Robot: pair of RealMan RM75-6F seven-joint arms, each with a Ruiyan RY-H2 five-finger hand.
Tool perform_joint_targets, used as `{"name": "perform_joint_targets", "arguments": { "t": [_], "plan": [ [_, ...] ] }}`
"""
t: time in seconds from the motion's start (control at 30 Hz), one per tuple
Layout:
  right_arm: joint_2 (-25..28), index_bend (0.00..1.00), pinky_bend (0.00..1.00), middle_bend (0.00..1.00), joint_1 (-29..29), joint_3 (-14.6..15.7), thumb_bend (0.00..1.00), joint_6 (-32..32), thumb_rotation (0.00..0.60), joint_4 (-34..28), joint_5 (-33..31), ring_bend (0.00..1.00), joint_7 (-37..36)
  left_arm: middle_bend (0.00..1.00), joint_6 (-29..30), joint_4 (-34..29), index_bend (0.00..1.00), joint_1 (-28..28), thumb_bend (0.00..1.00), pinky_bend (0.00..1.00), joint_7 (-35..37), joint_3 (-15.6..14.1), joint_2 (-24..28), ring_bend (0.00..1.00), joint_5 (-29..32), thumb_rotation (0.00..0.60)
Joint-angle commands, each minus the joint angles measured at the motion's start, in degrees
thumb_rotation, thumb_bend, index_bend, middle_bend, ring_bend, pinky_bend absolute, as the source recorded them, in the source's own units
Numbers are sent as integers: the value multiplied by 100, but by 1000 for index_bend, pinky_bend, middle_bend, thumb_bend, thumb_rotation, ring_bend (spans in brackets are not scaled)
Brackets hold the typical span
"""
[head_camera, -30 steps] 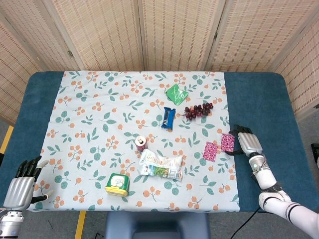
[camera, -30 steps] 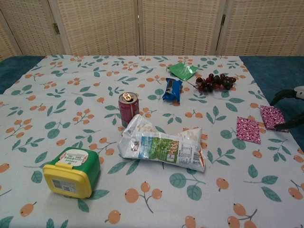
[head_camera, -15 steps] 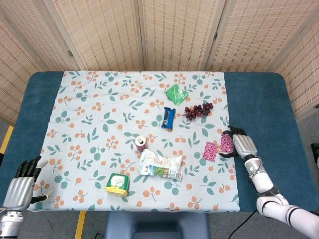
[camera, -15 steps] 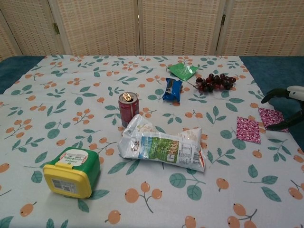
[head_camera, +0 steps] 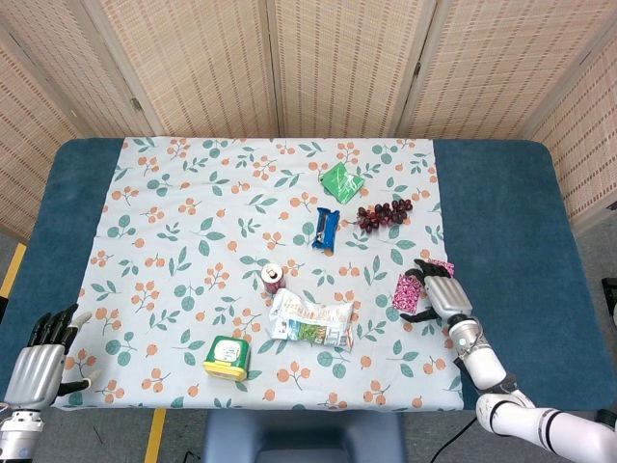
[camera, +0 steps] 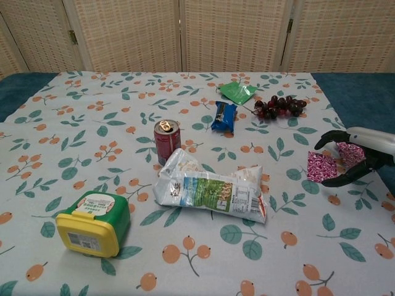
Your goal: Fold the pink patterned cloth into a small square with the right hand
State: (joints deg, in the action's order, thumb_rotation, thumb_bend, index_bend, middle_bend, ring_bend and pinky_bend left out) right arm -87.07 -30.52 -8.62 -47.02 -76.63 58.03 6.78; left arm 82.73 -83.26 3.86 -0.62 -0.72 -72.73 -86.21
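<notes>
Bright even overhead light, soft shadows, sharp focus.

Around the right robot hand and the pink patterned cloth, the surface lies open to the right and toward the near edge. Behind them, the grapes stand near but apart. To their left, the crumpled snack bag is the closest bulky obstacle, with the red can just behind it. The fingertips seem to overlap the cloth, though the angle leaves contact uncertain.
</notes>
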Motion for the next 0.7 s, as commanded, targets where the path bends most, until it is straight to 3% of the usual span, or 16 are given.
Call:
{"name": "perform_joint_targets", "arguments": {
  "t": [0.03,0.7],
  "plan": [
    [-46,187,0,67,-18,28,195,-93,454,-92,-194,0,231,68,-9,18,169,-3,193,0,15,-8,-10,104,-1,600],
    [-178,189,0,66,-72,40,195,-218,451,82,-541,0,602,68,-40,139,169,11,193,0,132,-3,-49,105,-3,600]
  ]
}}
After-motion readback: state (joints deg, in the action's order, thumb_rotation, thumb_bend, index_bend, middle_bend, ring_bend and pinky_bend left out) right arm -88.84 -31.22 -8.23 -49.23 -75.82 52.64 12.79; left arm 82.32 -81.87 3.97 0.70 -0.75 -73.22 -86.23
